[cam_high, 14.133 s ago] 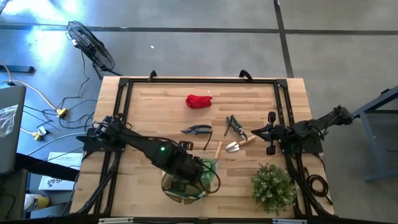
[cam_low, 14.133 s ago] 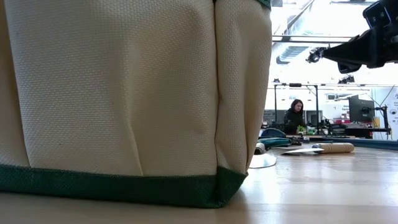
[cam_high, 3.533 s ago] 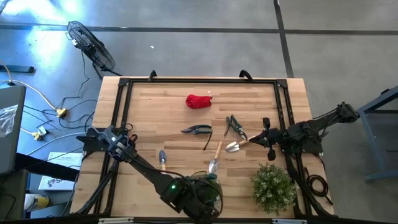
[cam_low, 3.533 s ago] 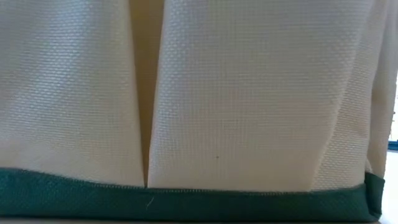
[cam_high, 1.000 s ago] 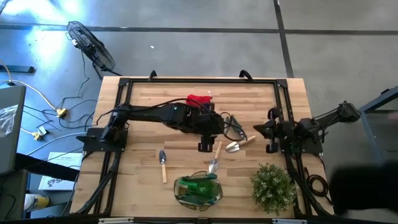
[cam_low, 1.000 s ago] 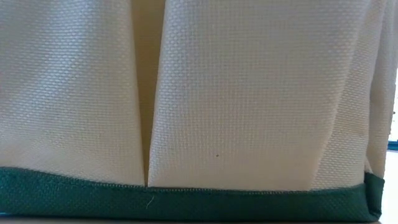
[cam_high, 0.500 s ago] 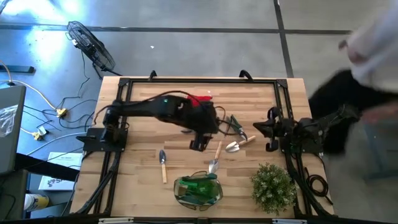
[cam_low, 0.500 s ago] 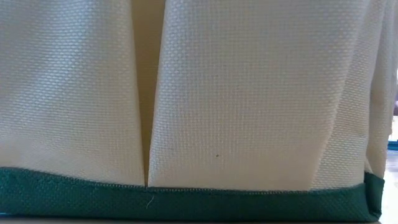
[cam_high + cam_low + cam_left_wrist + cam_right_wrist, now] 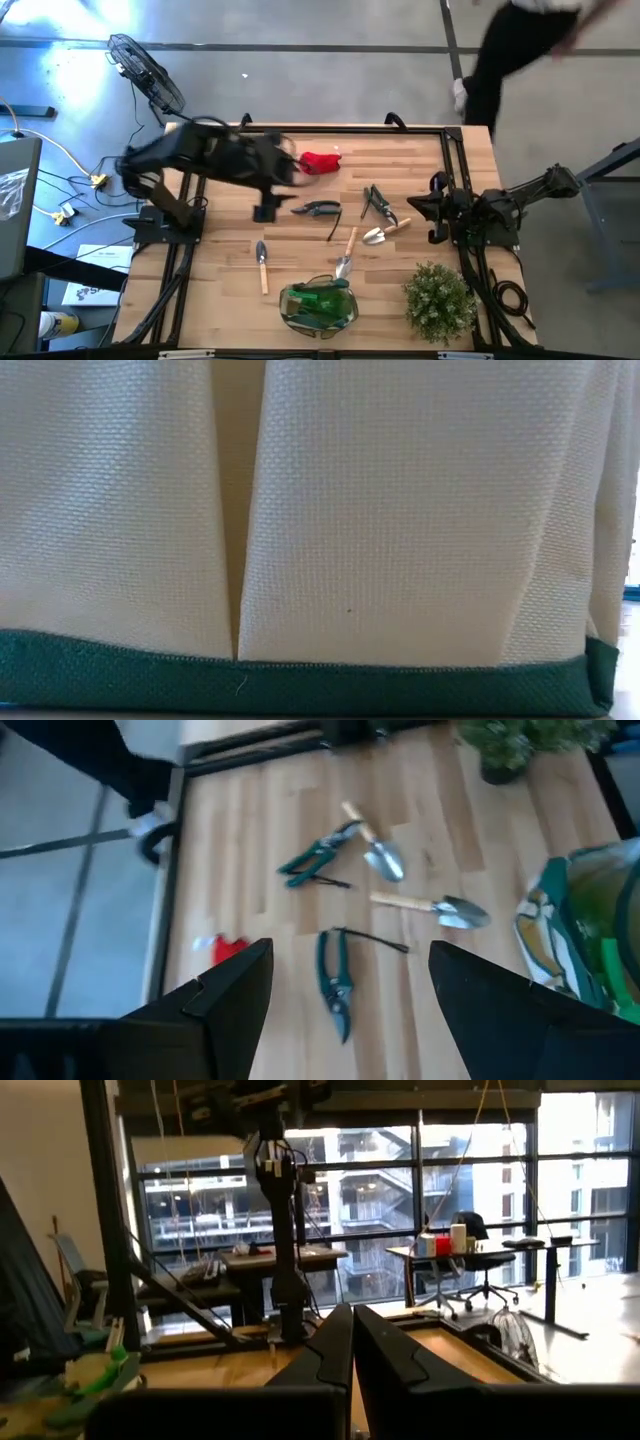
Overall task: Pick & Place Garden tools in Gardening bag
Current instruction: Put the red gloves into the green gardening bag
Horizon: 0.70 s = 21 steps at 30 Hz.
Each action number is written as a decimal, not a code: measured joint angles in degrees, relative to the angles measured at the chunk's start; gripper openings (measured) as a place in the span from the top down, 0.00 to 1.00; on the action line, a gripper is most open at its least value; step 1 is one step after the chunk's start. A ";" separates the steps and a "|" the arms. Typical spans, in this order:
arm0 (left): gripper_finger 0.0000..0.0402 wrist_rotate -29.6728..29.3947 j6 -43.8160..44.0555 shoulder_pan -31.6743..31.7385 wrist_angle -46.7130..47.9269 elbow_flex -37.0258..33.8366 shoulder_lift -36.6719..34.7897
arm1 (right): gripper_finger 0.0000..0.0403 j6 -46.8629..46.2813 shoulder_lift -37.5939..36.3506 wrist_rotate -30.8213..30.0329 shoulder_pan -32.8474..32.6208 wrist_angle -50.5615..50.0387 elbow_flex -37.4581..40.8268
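Observation:
The garden tools lie flat on the table. They are a red glove, dark-handled pruning shears, a second pair of shears, two trowels with pale handles, and a small pale-handled tool. The gardening bag stands at the near edge, and its pale wall fills the low view. My left gripper hangs open and empty left of the shears. My right gripper waits shut at the table's right side.
A bushy potted plant stands at the near right, beside the bag. A person walks past the table's far right corner. Bare wood lies along the left side and far edge.
My left gripper has drawn back from above the middle tools toward the table's left and far side, rising, still open and empty. The tools and the bag have stayed put. A person has moved past the right side toward the far right corner.

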<state>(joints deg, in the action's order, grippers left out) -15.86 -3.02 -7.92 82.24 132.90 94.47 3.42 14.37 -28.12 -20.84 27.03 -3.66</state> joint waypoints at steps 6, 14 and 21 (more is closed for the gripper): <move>0.35 -2.29 2.48 0.02 1.72 -4.65 -9.29 | 0.99 5.82 3.90 0.12 0.00 -2.55 -5.98; 0.35 -4.70 7.33 0.04 -13.38 -31.75 -28.84 | 0.99 12.74 13.90 0.00 0.00 -12.63 -19.94; 0.35 -4.52 11.40 0.02 -34.80 -61.62 -46.46 | 0.99 13.02 21.66 -2.21 0.00 -24.05 -30.91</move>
<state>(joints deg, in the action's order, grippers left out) -20.38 8.38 -7.90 47.44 71.28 48.01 16.44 36.03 -30.33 -20.84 2.98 -34.57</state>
